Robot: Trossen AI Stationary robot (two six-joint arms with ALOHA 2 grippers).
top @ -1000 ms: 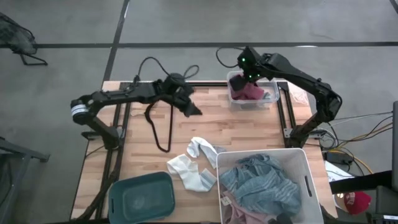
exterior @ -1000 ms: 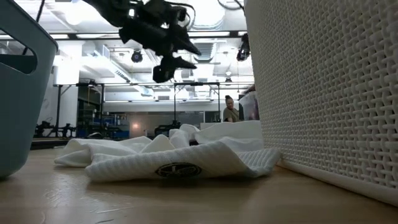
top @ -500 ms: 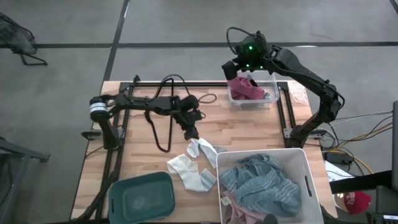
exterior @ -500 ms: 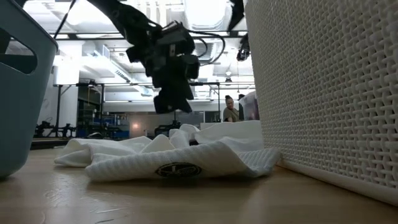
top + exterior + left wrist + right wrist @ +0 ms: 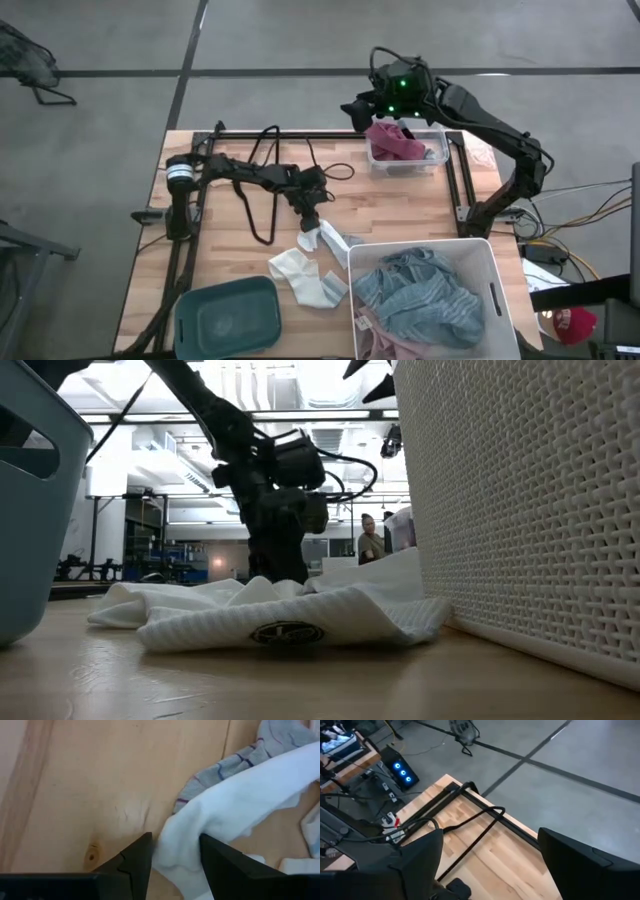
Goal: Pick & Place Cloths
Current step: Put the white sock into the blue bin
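Observation:
Several white socks (image 5: 305, 270) lie in a heap on the table's middle, with a grey striped sock (image 5: 225, 765) under one of them. My left gripper (image 5: 313, 222) is down at the far end of the heap, open; in the left wrist view its fingers (image 5: 135, 862) stand on either side of a white sock's end (image 5: 177, 852). A maroon cloth (image 5: 395, 145) lies in the small clear bin (image 5: 437, 150). Blue-striped cloth (image 5: 415, 295) fills the white basket (image 5: 490, 262). My right gripper (image 5: 355, 108) hangs open past the table's far edge, holding nothing. My left gripper (image 5: 175, 840) comes from above, pointing down, its open fingers either side of the white sock's far end, which fills the gap. Whether the fingers touch it, I cannot tell. The sock lies crumpled on the table.
A teal bin (image 5: 228, 315) stands at the near left corner. A black cable loop (image 5: 262, 205) lies on the table's left half. The white basket's woven wall (image 5: 520, 510) rises right beside the socks. Bare wood (image 5: 400, 205) lies between the clear bin and the basket.
My left gripper has swung from the table's far part toward the near edge and down onto the far end of the sock heap. My right gripper has risen out of the clear bin and moved left and past the far edge; the maroon cloth stays in the bin.

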